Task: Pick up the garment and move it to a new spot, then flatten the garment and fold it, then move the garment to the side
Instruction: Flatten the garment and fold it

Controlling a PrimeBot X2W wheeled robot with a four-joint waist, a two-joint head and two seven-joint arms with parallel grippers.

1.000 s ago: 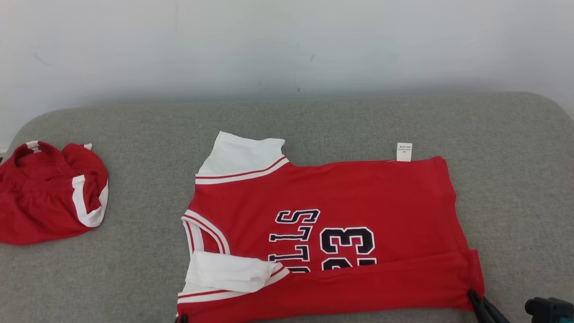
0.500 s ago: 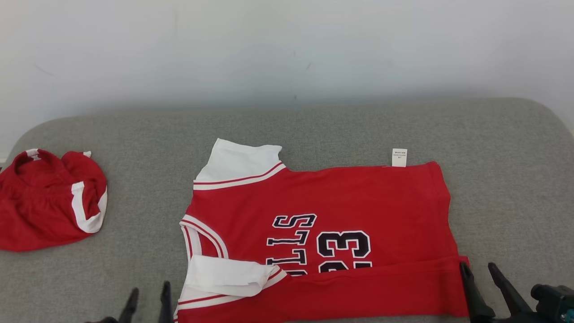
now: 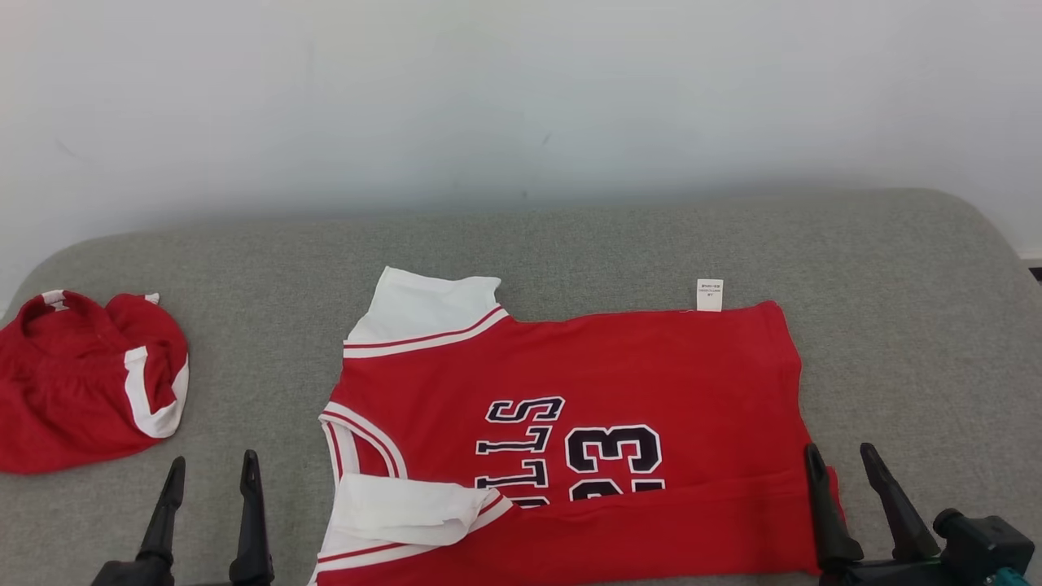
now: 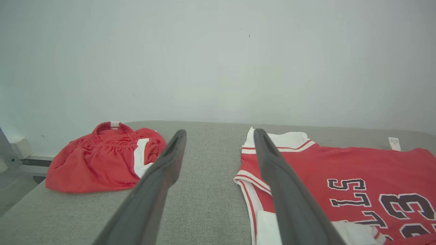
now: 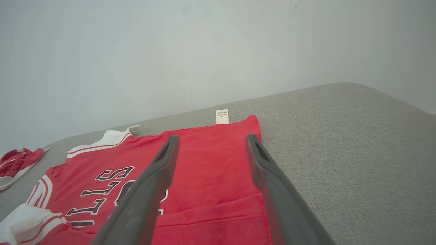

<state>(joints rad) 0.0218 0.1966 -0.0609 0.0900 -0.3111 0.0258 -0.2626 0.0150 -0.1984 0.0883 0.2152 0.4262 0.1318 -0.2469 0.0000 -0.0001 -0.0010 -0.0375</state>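
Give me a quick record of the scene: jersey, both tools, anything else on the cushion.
jersey: red, flat on grey cushion, near edge folded over part of its lettering
left tool: open, empty, over bare cushion left of jersey
right tool: open, empty, at jersey's near right corner
other item: crumpled red shorts, far left, apart from jersey

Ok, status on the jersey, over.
Left gripper open, right gripper open, both empty. Jersey flat, near edge folded over. Shorts apart, far left.
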